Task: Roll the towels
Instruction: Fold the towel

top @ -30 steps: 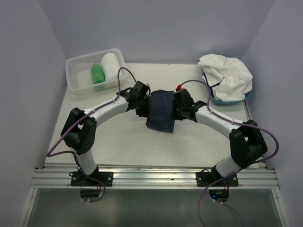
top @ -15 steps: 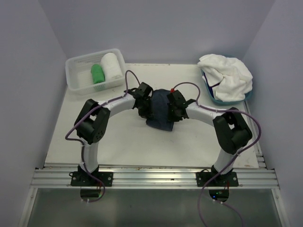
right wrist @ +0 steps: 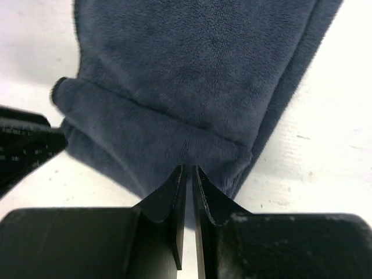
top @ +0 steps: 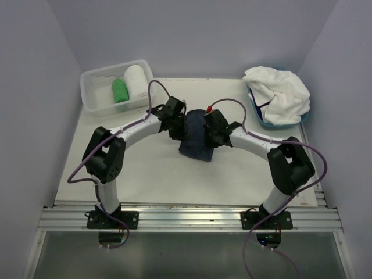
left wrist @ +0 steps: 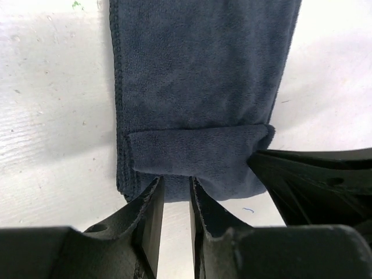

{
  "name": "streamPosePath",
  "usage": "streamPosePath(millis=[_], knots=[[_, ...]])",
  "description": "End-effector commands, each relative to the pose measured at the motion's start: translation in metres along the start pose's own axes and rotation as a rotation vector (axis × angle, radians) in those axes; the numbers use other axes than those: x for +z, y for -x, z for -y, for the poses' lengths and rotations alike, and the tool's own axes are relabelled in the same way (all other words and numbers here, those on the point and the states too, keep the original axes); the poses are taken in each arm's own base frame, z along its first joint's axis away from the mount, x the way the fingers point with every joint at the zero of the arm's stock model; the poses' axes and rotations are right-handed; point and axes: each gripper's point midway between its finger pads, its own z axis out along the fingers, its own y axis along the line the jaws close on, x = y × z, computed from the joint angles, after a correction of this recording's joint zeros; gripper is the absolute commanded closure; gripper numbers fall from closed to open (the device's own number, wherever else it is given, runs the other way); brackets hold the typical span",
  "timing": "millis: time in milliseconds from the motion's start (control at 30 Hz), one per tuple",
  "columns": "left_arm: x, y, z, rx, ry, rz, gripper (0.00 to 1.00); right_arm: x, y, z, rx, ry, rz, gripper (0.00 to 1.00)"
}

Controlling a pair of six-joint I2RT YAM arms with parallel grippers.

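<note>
Left wrist view has the left gripper [left wrist: 175,181] with its jaws a narrow way apart and the bare white table [left wrist: 52,116] showing in the gap, so it holds nothing. Its tips hover above the turned-over end of a dark navy, short-piled cloth towel [left wrist: 197,81]. Close beside it over that same end, the right gripper [right wrist: 188,168] has its jaws almost together with only a slit between them. Its tips are just above the turned end, where the cloth lies smooth, so it appears to hold nothing. The navy towel lies flat as a long narrow band running straight away from both sets of fingertips, a stitched hem along one side and a single low turn at the end nearest them. It should handle as light, limp and slightly grippy on the table. It would likely sag and unroll if lifted, so the turned edge near its two corners looks the best place to take hold. Farther out, beyond the left arm, a clear white plastic basket [top: 96,87] holds a green rolled towel [top: 120,90] and a white rolled towel [top: 135,81]. Beyond the right arm, a heap of white terry towels [top: 278,93] fills a light blue plastic tub [top: 264,123].
</note>
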Motion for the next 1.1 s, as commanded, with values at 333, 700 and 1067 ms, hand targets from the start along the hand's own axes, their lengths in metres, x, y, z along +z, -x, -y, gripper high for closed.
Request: streamPosePath(millis=[333, 700, 1067], knots=[[0.033, -0.025, -0.038, -0.017, 0.06, -0.082, 0.75, 0.024, -0.05, -0.012, -0.019, 0.009, -0.111, 0.86], [-0.011, -0.006, -0.051, -0.005, 0.078, 0.001, 0.71, -0.018, -0.067, -0.062, -0.054, 0.123, -0.092, 0.85], [-0.072, 0.019, -0.039, 0.02, 0.075, 0.124, 0.36, -0.047, -0.039, -0.075, -0.243, 0.061, 0.046, 0.55]])
